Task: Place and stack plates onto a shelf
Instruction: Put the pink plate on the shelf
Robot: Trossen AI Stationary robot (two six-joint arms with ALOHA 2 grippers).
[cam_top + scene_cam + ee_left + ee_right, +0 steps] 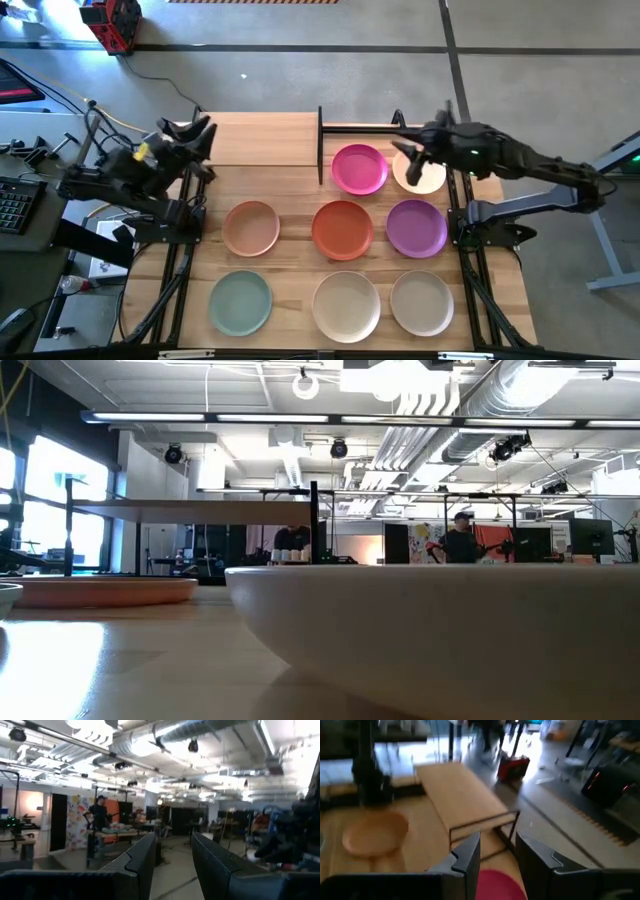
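In the high view several plates lie flat on the slatted table: magenta (360, 168), cream (428, 178), peach (251, 227), orange (342, 229), purple (416, 228), mint (241, 302), cream (346, 305) and beige (422, 302). The light-wood shelf (262, 139) stands at the far edge on black posts, with nothing on it. My right gripper (410, 160) hovers open over the far cream plate, beside the magenta one; its wrist view shows the open fingers (497, 855) above the magenta plate (497, 887), facing the shelf (460, 795). My left gripper (195, 132) waits open at the shelf's left end.
The low view shows a cream plate (440, 630) close in front, an orange-peach plate (90, 590) to the left, and the shelf board (200, 510) on thin posts behind. A black upright post (320, 145) stands at the shelf's right end. People stand in the room beyond.
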